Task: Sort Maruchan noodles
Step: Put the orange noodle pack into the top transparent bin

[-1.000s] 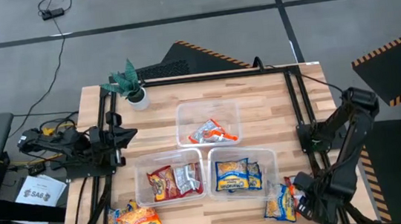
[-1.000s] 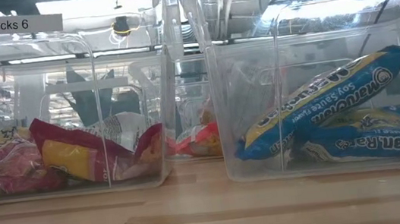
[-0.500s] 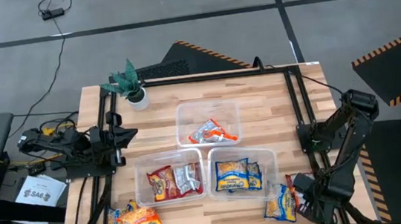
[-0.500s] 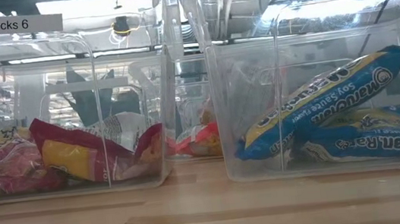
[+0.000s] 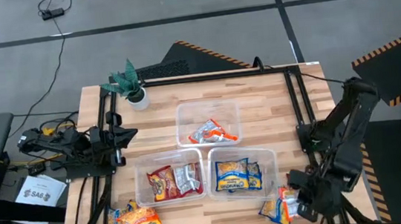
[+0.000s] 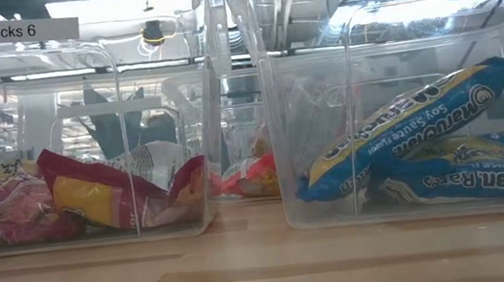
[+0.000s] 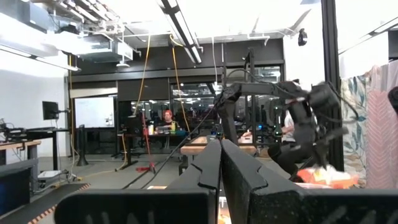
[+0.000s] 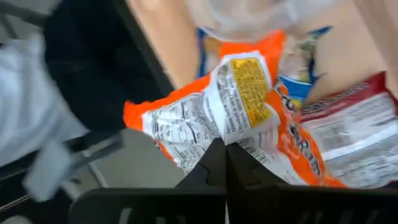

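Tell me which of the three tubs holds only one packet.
The far tub, standing alone behind the other two: one orange packet inside. The near-left tub holds red and silvery packets, and the near-right tub yellow-and-blue ones.

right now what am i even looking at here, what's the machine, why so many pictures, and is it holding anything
It is a robot with two dark arms at a wooden table, each ending in a two-finger gripper. One picture looks down from above, one sits at table height, and one camera rides on each wrist.

Three clear tubs hold ramen packets sorted by colour. More packets lie loose at both near corners.

The right gripper is at the near right corner, shut on an orange packet from that pile. The left gripper waits shut at the table's left edge, holding nothing. A small potted plant stands at the far left corner.
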You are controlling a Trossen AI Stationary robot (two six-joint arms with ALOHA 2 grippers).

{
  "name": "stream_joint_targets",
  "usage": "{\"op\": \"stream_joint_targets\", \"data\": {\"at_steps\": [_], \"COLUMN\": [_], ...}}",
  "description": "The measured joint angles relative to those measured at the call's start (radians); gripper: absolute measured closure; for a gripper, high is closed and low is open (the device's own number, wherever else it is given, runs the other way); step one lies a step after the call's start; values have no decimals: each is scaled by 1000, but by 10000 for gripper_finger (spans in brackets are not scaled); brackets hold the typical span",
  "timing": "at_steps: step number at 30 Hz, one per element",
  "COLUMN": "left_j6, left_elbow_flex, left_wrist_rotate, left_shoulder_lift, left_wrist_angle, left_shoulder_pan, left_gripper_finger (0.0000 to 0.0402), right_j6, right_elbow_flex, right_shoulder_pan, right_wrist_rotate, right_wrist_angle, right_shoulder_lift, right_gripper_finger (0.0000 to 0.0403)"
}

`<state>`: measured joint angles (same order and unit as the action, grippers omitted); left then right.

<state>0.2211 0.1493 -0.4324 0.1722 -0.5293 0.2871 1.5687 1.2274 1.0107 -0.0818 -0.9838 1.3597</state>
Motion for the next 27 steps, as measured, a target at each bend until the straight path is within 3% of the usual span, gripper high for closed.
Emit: {"op": "stream_joint_targets", "data": {"at_steps": [5, 9, 15, 21, 27], "left_j6": [0, 0, -10, -10, -9], "left_elbow_flex": [0, 0, 0, 0, 0], "left_wrist_rotate": [0, 0, 0, -1, -1], "left_shoulder_lift": [0, 0, 0, 0, 0], "left_wrist_angle": [0, 0, -3, -3, -4], "left_shoulder_pan": [0, 0, 0, 0, 0], "left_gripper_finger": [402, 401, 401, 401, 402], "right_j6": [0, -102, -529, -1036, -1486], "right_elbow_flex": [90, 169, 212, 211, 211], "right_shoulder_pan": [0, -12, -150, -396, -682], "right_wrist_rotate": [-8, -98, -294, -308, -294], "right_wrist_angle": [-4, -79, -86, 77, 387], "right_shoulder_lift": [-25, -23, -17, -17, 39], "right_gripper_finger": [398, 398, 398, 396, 396]}}
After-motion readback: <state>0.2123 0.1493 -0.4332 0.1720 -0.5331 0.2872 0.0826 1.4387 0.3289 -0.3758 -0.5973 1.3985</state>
